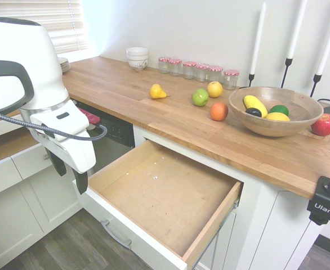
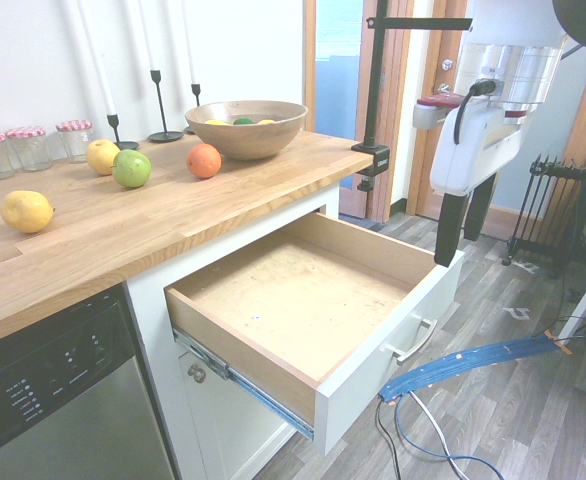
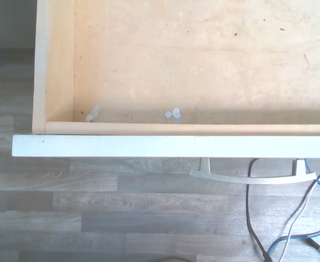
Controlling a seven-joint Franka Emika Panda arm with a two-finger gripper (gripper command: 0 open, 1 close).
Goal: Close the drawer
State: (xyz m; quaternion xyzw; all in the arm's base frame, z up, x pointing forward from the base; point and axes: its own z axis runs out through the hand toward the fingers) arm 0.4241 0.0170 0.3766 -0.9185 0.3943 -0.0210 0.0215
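Drawer [image 1: 165, 197]: pulled fully out below the countertop [image 1: 170, 124], lower centre of the first exterior view; empty. White front [image 2: 393, 335] rigid and smooth, judged light on its runners; slim bar handle [image 3: 253, 176] available, though a flat push on the front is judged sufficient.

Gripper [image 1: 68, 171]: at left, just beside the front's near corner; fingers spread apart, nothing held.

Fruit bowl [image 1: 275, 109]: upper right, well apart, unaffected.

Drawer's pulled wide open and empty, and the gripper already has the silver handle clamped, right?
Not clamped. Both exterior views show the gripper at the top edge of the drawer front, near one end, apart from the handle lower down. The drawer is wide open and empty.
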